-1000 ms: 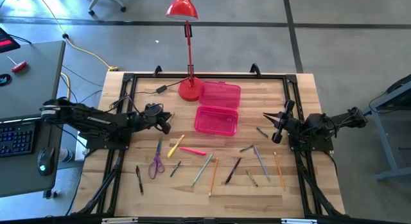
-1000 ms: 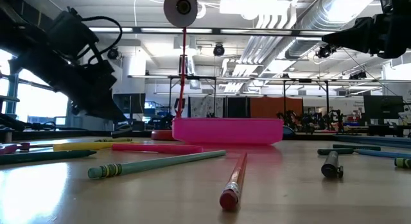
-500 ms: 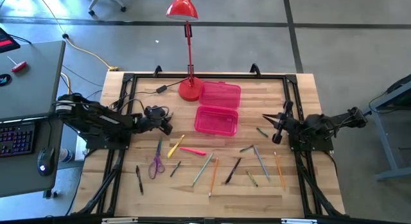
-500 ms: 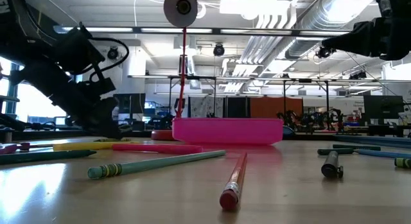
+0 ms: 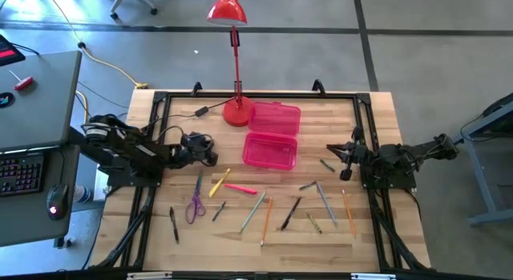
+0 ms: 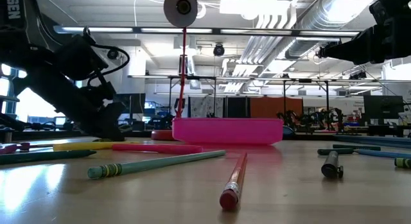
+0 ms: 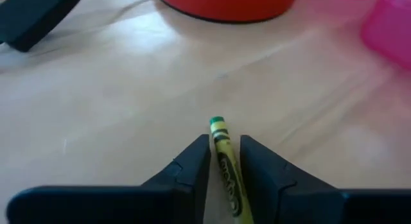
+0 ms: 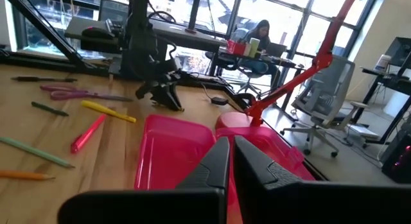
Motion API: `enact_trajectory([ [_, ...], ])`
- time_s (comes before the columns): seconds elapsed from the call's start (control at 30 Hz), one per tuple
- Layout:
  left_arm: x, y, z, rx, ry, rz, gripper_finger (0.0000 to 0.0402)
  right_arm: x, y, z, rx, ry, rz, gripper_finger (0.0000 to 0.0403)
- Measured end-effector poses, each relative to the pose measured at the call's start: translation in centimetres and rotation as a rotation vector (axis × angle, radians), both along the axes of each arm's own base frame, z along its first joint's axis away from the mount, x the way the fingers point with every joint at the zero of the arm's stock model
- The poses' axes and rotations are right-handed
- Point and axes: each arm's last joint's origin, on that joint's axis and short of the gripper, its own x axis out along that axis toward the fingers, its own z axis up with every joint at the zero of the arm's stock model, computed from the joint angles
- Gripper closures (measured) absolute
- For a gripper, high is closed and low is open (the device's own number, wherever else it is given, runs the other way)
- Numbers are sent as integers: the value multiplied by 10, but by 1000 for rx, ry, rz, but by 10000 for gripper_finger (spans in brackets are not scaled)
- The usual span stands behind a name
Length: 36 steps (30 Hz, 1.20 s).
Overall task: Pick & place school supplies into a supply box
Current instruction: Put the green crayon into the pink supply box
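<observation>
A yellow crayon with a green tip lies flat on the wooden table. My left gripper is low over it, open, with one finger on each side of the crayon's length; in the high view it is left of the supply box. The pink supply box stands open, its lid laid back toward the far edge. Scissors, a yellow marker, a pink marker and several pencils and pens lie on the near half. My right gripper is shut and hangs level over the table's right side.
A red desk lamp stands with its base just left of the box lid, close beyond my left gripper. A black cable with a switch runs along the far left. Black frame rails border the table.
My left gripper has sunk to the table top and tipped further down, staying left of the box. My right gripper has tipped down a little, its fingertips sinking slightly.
</observation>
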Motion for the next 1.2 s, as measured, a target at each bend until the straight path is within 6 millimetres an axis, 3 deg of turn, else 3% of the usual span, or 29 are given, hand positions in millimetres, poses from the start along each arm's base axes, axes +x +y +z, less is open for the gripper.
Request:
enact_trajectory([
  [0.33, 0, 2, -11, 1, -44, 112, 364, 0, 0, 0, 0, 0, 0, 402],
  [0.53, 4, 3, -5, 31, -101, 75, 364, 0, 0, 0, 0, 0, 0, 402],
  [0.77, 27, 5, 19, 130, -296, -24, 356, 0, 0, 0, 2, -2, -1, 402],
  [1.0, 82, 6, 57, 149, -439, -323, 360, 0, 0, 1, 2, -8, -2, 402],
  [1.2, 148, 9, 93, 115, -210, -569, 345, 0, 0, 1, 3, -8, 5, 402],
])
